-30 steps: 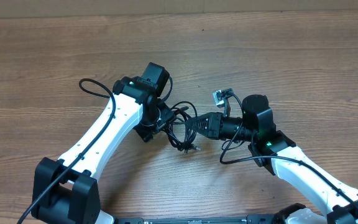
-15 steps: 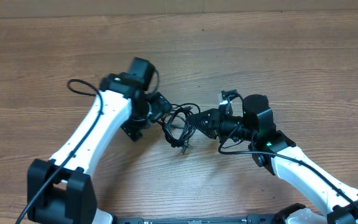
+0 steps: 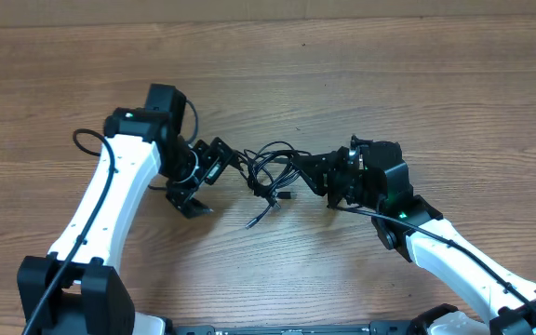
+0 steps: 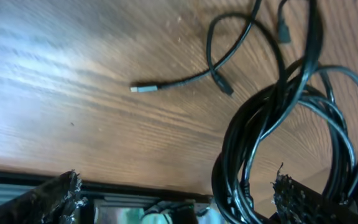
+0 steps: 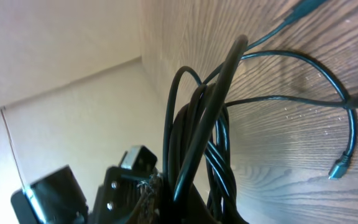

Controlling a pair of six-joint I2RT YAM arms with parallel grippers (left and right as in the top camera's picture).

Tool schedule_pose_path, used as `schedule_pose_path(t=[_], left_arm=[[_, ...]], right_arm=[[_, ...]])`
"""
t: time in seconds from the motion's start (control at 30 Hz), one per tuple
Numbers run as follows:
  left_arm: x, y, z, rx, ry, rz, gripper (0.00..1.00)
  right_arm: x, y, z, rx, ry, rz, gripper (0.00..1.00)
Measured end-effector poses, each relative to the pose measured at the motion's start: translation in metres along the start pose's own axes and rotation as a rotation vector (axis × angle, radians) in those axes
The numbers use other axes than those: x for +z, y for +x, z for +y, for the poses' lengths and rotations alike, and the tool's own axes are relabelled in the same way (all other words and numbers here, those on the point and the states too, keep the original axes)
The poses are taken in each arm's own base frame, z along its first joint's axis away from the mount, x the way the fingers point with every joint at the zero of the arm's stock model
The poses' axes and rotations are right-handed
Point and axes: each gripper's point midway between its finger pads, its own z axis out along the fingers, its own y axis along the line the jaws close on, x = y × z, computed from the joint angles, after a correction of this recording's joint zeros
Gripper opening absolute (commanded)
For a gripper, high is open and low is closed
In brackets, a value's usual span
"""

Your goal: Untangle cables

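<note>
1. Since half a second ago the left gripper (image 3: 207,172) has moved toward 9 o'clock, and the cables (image 3: 273,167) are drawn out longer between the two grippers.
2. The cables are a black tangled bundle near the table (image 3: 389,84) centre; one loose plug end (image 3: 252,223) points to 7 o'clock.
3. The left jaws stand wide, with the bundle beside one finger; the right gripper (image 3: 322,177) clamps the bundle.

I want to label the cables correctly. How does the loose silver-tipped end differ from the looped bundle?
The loose end is one thin strand hanging above the table; the looped bundle is many strands, raised above it. The loose end runs almost straight; the looped bundle curves in rings. Both are black cable.
</note>
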Motion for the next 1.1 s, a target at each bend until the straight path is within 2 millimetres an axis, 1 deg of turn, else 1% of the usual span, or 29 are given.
schedule_pose_path(t=[0.13,0.23,0.27,0.3,0.33,0.4,0.47,0.5,0.6,0.7,0.73,0.77,0.83,0.93,0.97,1.03,1.1], left_arm=[[0.014,0.016,0.004,-0.093,-0.034,0.038,1.00],[0.023,0.026,0.010,-0.202,-0.063,0.066,0.99],[0.026,0.029,0.011,-0.249,-0.072,0.076,0.89],[0.029,0.031,0.013,-0.293,-0.078,0.081,0.84],[0.032,0.033,0.012,-0.331,-0.078,0.086,0.81],[0.038,0.033,0.007,-0.380,-0.057,0.091,0.79],[0.043,0.031,-0.004,-0.400,-0.016,0.082,0.81],[0.044,0.029,-0.012,-0.394,0.014,0.076,0.83],[0.046,0.028,-0.030,-0.374,0.075,0.068,0.99],[0.050,0.032,-0.041,-0.334,0.106,0.066,1.00],[0.051,0.034,-0.042,-0.323,0.105,0.067,0.96],[0.052,0.037,-0.043,-0.309,0.101,0.065,0.91],[0.056,0.042,-0.043,-0.270,0.091,0.057,0.71],[0.059,0.044,-0.042,-0.236,0.078,0.034,0.47],[0.060,0.043,-0.042,-0.231,0.076,0.023,0.36],[0.060,0.037,-0.040,-0.221,0.069,-0.017,0.27],[0.060,0.031,-0.039,-0.220,0.066,-0.049,0.25]], right_arm=[[0.000,-0.003,0.000,0.031,-0.002,-0.015,0.04],[0.000,-0.003,0.000,0.041,-0.001,-0.016,0.04],[0.000,-0.003,0.000,0.043,0.000,-0.015,0.04],[0.000,-0.003,0.000,0.045,0.000,-0.015,0.04],[0.000,-0.002,0.000,0.046,0.000,-0.015,0.04],[0.000,-0.003,-0.001,0.049,0.002,-0.016,0.04],[0.000,-0.003,-0.001,0.051,0.002,-0.017,0.04],[0.000,-0.003,-0.001,0.051,0.001,-0.019,0.04],[0.000,-0.004,-0.001,0.050,0.001,-0.021,0.04],[0.000,-0.004,-0.001,0.051,0.001,-0.024,0.04],[0.000,-0.004,0.000,0.051,0.000,-0.024,0.04],[0.000,-0.004,-0.001,0.052,0.001,-0.023,0.04],[0.000,-0.004,-0.001,0.053,0.001,-0.023,0.04],[0.000,-0.004,-0.001,0.054,0.002,-0.022,0.04],[0.000,-0.003,-0.001,0.054,0.002,-0.020,0.04],[0.000,-0.002,-0.002,0.055,0.006,-0.014,0.04],[0.000,-0.002,-0.005,0.064,0.020,-0.013,0.04]])
